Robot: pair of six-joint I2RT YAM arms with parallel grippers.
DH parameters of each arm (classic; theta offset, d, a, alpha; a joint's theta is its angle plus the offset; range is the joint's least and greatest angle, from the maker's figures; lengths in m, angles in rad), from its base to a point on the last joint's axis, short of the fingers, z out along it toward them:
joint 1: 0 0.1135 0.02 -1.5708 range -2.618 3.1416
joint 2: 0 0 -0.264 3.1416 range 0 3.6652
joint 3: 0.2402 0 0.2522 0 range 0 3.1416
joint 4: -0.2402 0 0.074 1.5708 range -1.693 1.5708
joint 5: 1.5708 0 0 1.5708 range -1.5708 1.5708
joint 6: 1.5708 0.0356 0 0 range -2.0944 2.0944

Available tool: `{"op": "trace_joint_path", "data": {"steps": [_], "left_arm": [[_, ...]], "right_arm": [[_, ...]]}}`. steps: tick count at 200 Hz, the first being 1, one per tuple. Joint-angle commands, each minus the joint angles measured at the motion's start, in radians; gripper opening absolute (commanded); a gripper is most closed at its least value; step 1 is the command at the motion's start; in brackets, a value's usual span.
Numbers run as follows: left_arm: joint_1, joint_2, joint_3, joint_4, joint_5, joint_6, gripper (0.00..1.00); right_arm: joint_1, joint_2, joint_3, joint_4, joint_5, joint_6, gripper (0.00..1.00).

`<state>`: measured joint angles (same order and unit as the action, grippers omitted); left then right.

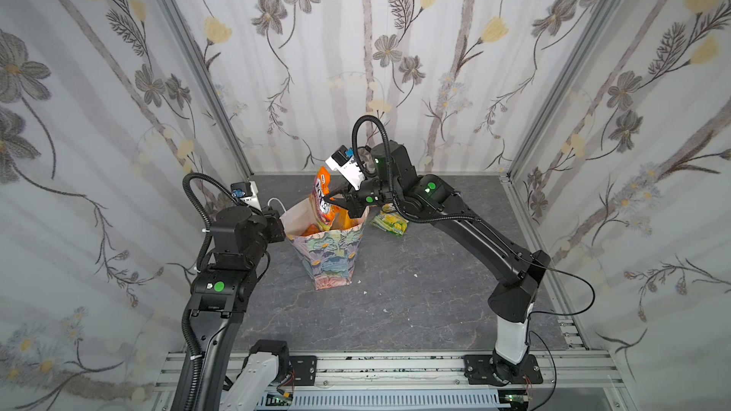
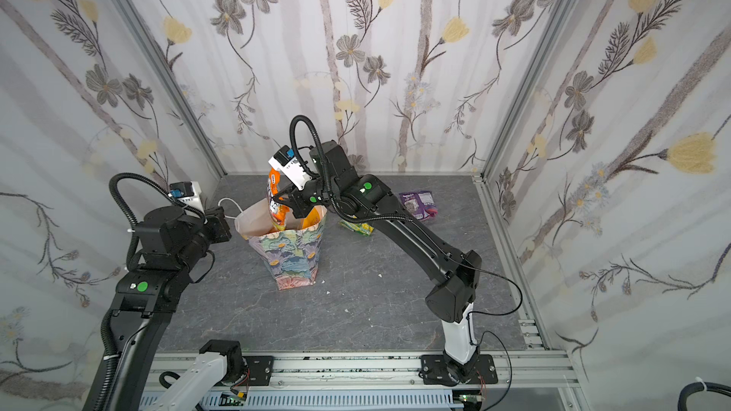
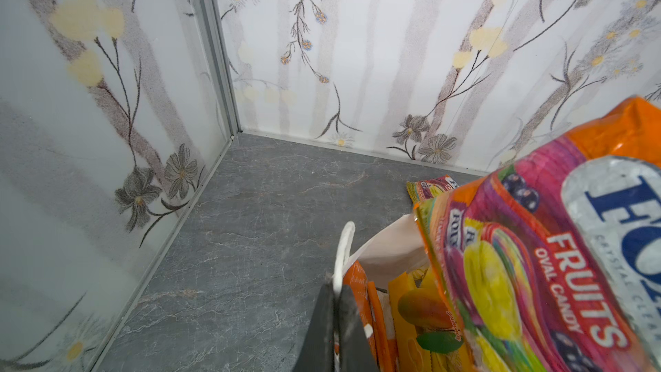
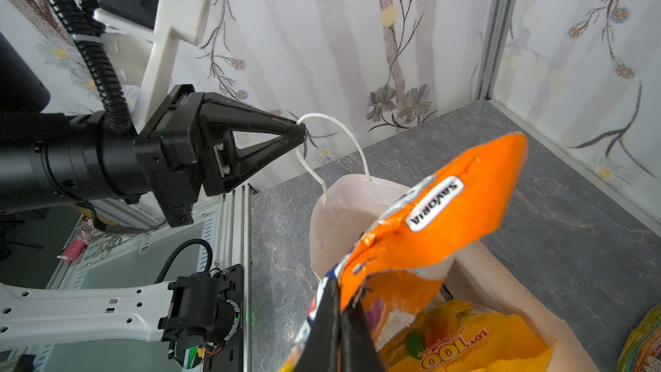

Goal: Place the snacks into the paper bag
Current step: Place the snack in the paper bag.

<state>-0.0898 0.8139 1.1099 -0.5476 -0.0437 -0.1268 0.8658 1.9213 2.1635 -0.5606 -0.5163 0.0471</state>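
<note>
Standing upright on the left part of the grey marbled tabletop (image 1: 415,310), the tall paper bag with pastel floral print and white lining (image 1: 328,255) has its mouth open upward. The step depends on that opening.

The glossy orange-and-pink FOX'S fruit-candy packet (image 1: 322,195) hangs tilted over the mouth. Its lower end appears to be below the rim and its orange top edge sticks up above it. The wrist views show a yellow mango packet (image 4: 465,345) and orange ones on edge inside, so the gap left looks narrow.

Two more snacks lie on the table beyond the bag. A green-and-yellow packet (image 1: 389,223) sits just beside it under the right arm, and a purple packet (image 2: 421,203) lies farther toward the right wall.

The right gripper (image 4: 338,316) is clamped tight on the FOX'S packet's edge. The left gripper (image 4: 299,130) is pinched closed on the bag's white cord handle (image 4: 343,130), holding that side up.

In my judgement, the right arm should bring the packet down edge-first beside the mango packet. It should let go only once most of the packet is under the rim, because a slippery packet released high could flop over the side. The left arm should hold the handle taut without dragging sideways, since so light a bag could tip or slide.
</note>
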Motion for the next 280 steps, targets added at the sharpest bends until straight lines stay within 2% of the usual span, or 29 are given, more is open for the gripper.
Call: {"op": "trace_joint_path", "data": {"steps": [1,78,160,215,280], "left_arm": [[0.001,-0.002,0.007,0.018,-0.001,0.008,0.01],[0.000,-0.005,0.005,0.014,-0.001,0.009,0.01],[0.001,-0.009,0.006,0.017,-0.010,0.010,0.01],[0.000,-0.010,0.004,0.017,-0.005,0.007,0.01],[0.002,-0.016,0.003,0.014,-0.007,0.010,0.01]], "right_arm": [[0.002,0.011,0.009,0.010,-0.022,-0.050,0.00],[0.001,0.082,0.061,-0.086,-0.038,-0.104,0.00],[0.018,0.025,0.065,-0.163,-0.021,-0.122,0.00],[0.024,0.028,0.065,-0.155,-0.011,-0.119,0.00],[0.018,0.099,0.083,-0.108,-0.031,-0.078,0.00]]}}
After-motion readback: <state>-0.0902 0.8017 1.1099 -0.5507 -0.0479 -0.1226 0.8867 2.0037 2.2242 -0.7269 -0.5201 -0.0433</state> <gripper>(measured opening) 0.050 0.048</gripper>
